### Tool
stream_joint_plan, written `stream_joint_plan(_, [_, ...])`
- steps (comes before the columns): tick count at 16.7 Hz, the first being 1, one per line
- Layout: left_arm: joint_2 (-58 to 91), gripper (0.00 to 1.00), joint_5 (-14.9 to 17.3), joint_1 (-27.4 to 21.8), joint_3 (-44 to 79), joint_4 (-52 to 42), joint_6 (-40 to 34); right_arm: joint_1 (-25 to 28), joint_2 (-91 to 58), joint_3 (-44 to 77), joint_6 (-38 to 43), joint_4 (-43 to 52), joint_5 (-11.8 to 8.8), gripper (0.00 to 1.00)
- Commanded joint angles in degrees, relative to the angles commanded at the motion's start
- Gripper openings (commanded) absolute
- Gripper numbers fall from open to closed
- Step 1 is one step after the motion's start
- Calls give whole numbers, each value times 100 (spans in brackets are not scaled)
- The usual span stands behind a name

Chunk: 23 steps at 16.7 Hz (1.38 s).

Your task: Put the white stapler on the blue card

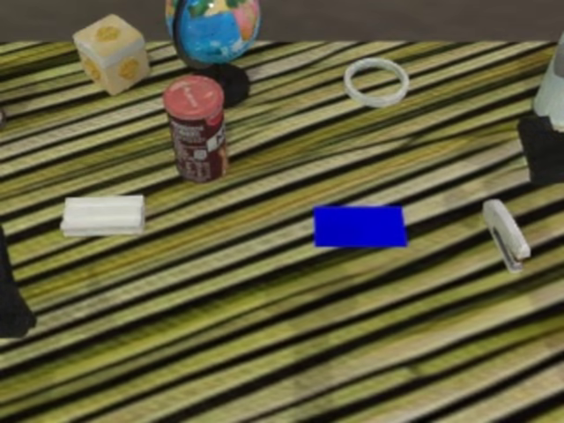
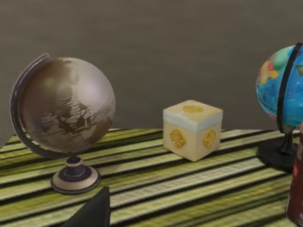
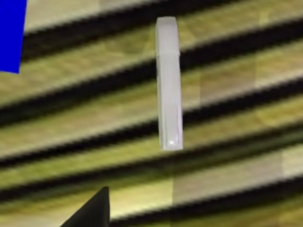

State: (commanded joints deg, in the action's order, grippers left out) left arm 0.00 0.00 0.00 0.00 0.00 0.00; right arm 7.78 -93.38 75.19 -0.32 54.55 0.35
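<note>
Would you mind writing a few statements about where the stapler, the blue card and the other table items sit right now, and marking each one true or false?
1. The white stapler lies on the table to the right of the blue card, not touching it. True.
2. The right gripper is clamped on the stapler. False: it is at the right edge of the top view, apart from the stapler, which lies free.
3. The red can stands upright near the colourful globe. True.
4. The white ring lies on the blue card. False: the card is bare; the ring lies farther back.
5. The white ridged block is right of the card. False: it is to the left.
</note>
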Motion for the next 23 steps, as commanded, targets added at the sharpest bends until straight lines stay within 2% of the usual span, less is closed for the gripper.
stream_joint_plan(7, [0, 100, 0, 0, 0, 0, 0, 211, -2306, 2048, 13, 1339, -59, 100])
stream_joint_plan(13, [0, 100, 0, 0, 0, 0, 0, 233, -2520, 2255, 13, 1463, -72, 100])
stream_joint_plan(17, [0, 100, 0, 0, 0, 0, 0, 219, -2584, 2064, 4, 1226, -71, 100])
stream_joint_plan(23, [0, 100, 0, 0, 0, 0, 0, 249, -3047, 1157, 36, -205, -68, 100])
